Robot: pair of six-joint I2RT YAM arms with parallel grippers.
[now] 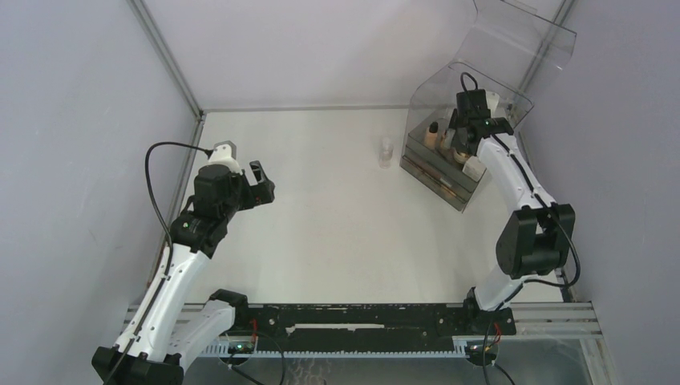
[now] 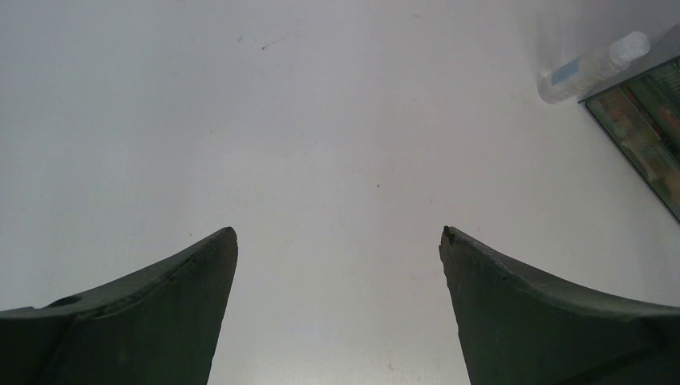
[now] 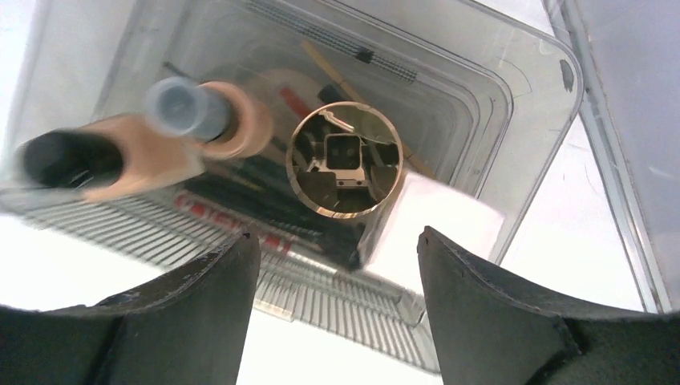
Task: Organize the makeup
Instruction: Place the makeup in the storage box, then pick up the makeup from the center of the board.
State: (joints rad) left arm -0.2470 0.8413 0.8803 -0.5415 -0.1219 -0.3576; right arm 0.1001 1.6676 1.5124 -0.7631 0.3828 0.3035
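Makeup [image 3: 232, 196] sits in the clear bin [image 3: 513, 96], tan bottles [image 3: 172, 140], a gold-rimmed lid [image 3: 345, 160] and a white box [image 3: 433, 224] among it, right gripper [image 3: 337, 237] above it, jaws wide and empty; left gripper [image 2: 338, 233] hangs over the table [image 2: 321, 120], jaws wide and empty, a clear bottle [image 2: 593, 66] just beside the bin

Table [image 1: 321, 233] middle free; clear bottle [image 1: 386, 151] beside bin [image 1: 433, 178].

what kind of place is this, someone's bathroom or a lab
Most likely a robot test cell in a lab, not a home: a white table boxed in by plain grey panels, arms bolted to a metal rail at its edge, and a clear bin of makeup.
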